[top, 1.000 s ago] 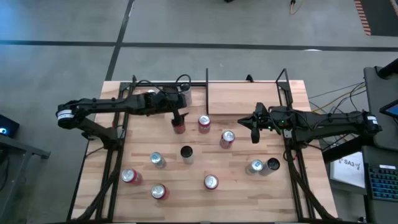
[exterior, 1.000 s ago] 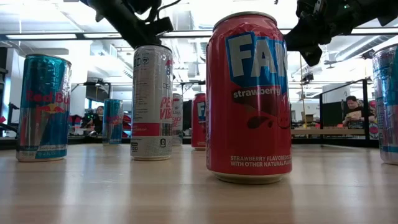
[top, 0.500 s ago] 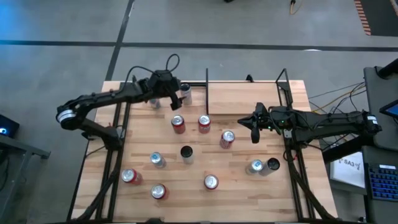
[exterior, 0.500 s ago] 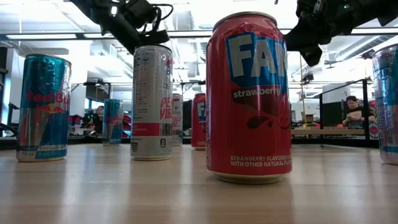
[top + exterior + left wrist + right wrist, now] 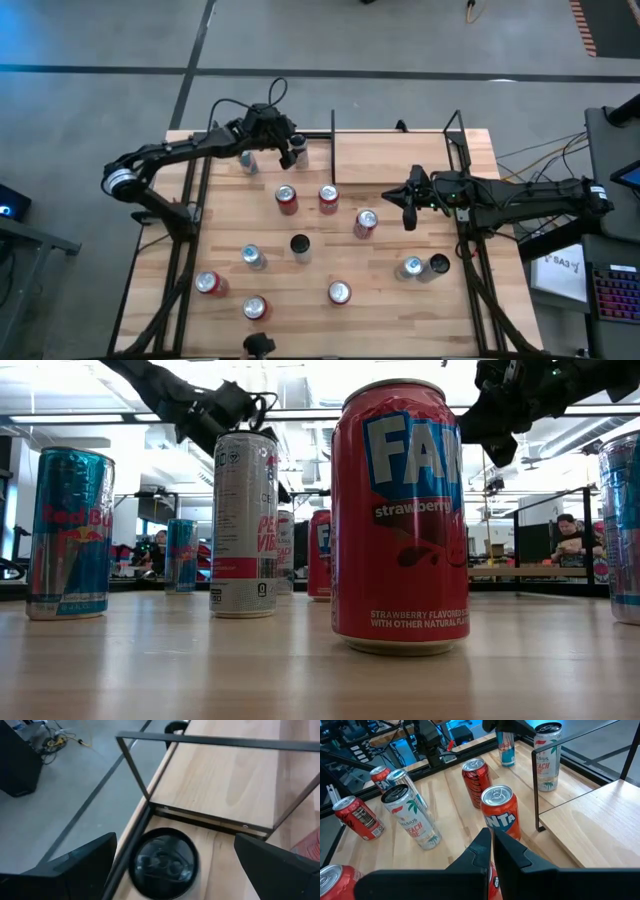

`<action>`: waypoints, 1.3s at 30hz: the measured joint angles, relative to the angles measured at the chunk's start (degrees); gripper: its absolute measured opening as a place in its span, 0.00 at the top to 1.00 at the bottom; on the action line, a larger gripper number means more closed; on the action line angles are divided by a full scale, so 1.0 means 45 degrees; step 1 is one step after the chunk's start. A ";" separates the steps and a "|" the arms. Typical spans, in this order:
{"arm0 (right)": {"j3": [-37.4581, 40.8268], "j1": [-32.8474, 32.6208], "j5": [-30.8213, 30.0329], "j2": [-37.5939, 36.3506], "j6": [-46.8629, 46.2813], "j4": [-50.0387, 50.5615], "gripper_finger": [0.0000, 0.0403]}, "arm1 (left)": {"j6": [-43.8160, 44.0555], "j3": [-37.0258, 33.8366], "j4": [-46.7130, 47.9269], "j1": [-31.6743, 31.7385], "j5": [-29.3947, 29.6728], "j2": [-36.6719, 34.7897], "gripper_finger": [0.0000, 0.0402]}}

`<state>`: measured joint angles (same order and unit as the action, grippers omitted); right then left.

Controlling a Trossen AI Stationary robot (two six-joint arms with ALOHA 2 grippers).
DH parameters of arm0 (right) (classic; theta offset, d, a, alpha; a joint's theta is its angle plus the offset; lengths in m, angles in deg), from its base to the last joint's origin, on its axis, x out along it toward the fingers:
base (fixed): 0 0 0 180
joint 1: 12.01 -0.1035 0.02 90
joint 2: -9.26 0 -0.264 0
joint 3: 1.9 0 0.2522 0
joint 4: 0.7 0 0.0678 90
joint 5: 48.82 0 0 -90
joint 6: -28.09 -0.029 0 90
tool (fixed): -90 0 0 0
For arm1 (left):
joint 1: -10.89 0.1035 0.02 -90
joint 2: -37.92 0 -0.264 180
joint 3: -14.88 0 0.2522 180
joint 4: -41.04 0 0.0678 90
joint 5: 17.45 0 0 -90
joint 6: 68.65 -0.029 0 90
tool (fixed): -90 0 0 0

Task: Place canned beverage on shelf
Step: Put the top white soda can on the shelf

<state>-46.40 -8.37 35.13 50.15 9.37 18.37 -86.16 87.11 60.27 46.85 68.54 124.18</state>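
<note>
High view. The left claw (image 5: 284, 148), fingers spread wide and empty, hovers at upper centre-left directly above an upright silver Celsius can (image 5: 298, 152), just left of the shelf (image 5: 390, 160), which holds no can. The can's long axis is vertical. The right claw (image 5: 406, 212), fingers together, waits at centre-right, farther from that can.

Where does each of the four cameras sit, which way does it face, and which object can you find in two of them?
High view: overhead, looking straight down; both arms show, left gripper open, beside the shelf.
Low view: table height, looking level past the Fanta can; arms enter from above.
Left wrist view: over a dark-topped can at the shelf's edge; own open fingers show.
Right wrist view: across the cans; own shut right gripper shows.
Shared: the shelf appears in the high and both wrist views.
</note>
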 joint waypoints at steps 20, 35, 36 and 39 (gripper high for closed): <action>0.0000 0.0000 0.0000 0.0129 0.0175 0.0004 0.98 | 0.0684 0.0000 -0.0116 0.0288 0.0089 0.0804 0.03; 0.0000 0.0000 -0.0005 0.0129 0.0381 0.0004 0.98 | 0.1109 -0.0010 -0.0543 0.0283 0.0092 0.1078 0.11; 0.0000 0.0005 -0.0005 0.0129 0.0393 0.0004 0.98 | 0.1115 -0.0010 -0.0531 0.0283 0.0092 0.1078 0.14; 0.0000 0.0000 0.0000 0.0129 0.0393 0.0004 0.98 | 0.1120 -0.0015 -0.0433 0.0280 0.0092 0.1078 0.20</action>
<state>-46.40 -8.37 35.13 50.73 11.14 18.39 -81.12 87.05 58.32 48.11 68.96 129.03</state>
